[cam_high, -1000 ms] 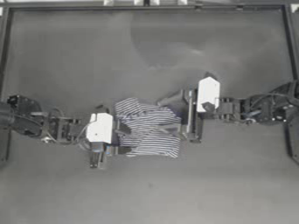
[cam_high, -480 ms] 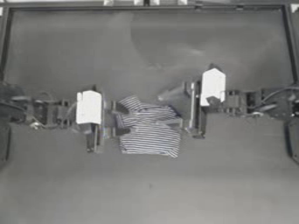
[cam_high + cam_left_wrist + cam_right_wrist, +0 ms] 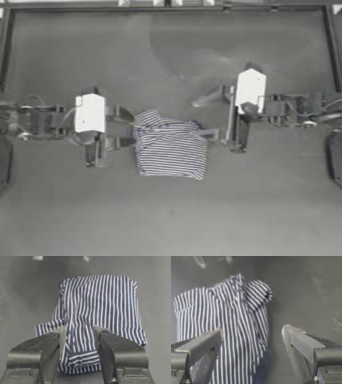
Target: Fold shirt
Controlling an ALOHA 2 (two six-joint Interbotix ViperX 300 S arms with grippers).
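Observation:
The striped shirt (image 3: pixel 170 152) lies in the middle of the table as a small, roughly rectangular bundle, with a flap (image 3: pixel 150 119) sticking out at its far left corner. My left gripper (image 3: pixel 130 131) is at the bundle's left edge. It is open, and the left wrist view shows the shirt (image 3: pixel 100 303) with its near hem lying between the jaws of the left gripper (image 3: pixel 80 331). My right gripper (image 3: pixel 208 116) is open wide just right of the bundle. In the right wrist view the right gripper (image 3: pixel 252 331) straddles the shirt's (image 3: pixel 221 311) edge, where a navy strip (image 3: pixel 263 366) shows.
The dark table (image 3: pixel 174 215) stretches bare around the bundle and is bounded by a raised frame (image 3: pixel 167 7) at the far side. Both arms reach in level with the shirt, with white blocks on the wrists of the left arm (image 3: pixel 90 112) and the right arm (image 3: pixel 250 90).
Both arms have drawn back outward from the shirt, the left one more. The crumpled heap has settled into a flatter, squarer bundle, and it stayed put in the last half second.

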